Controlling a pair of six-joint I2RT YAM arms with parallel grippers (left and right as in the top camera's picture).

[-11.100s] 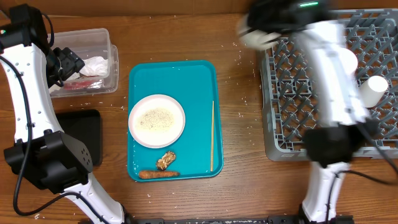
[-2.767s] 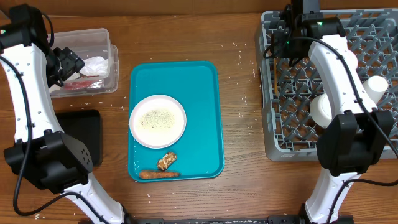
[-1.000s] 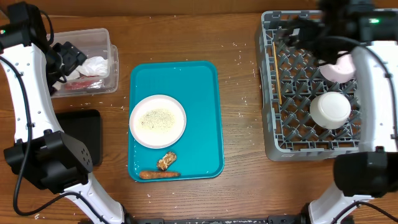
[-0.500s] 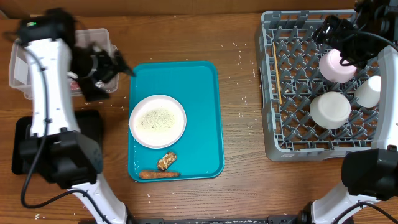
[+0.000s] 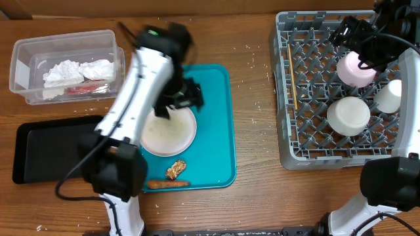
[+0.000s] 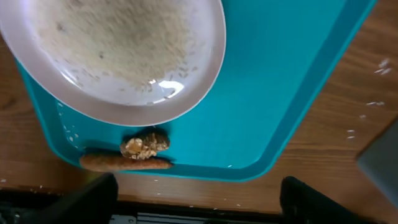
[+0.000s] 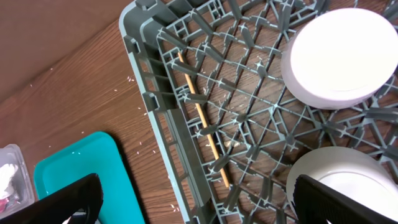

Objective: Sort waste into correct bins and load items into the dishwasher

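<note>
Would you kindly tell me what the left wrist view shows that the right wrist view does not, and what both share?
Left wrist only: the plate strewn with rice grains, and the brown food lump beside the carrot. Right wrist only: the wooden stick lying in the dish rack, with two round white dishes there. Both: the teal tray and the wooden table. A grey blur at the left wrist view's right edge cannot be identified.

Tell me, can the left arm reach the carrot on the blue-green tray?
Probably yes. The left gripper hangs open over the teal tray. The carrot lies bare near the tray's edge, with only the brown lump right beside it and nothing covering it.
</note>
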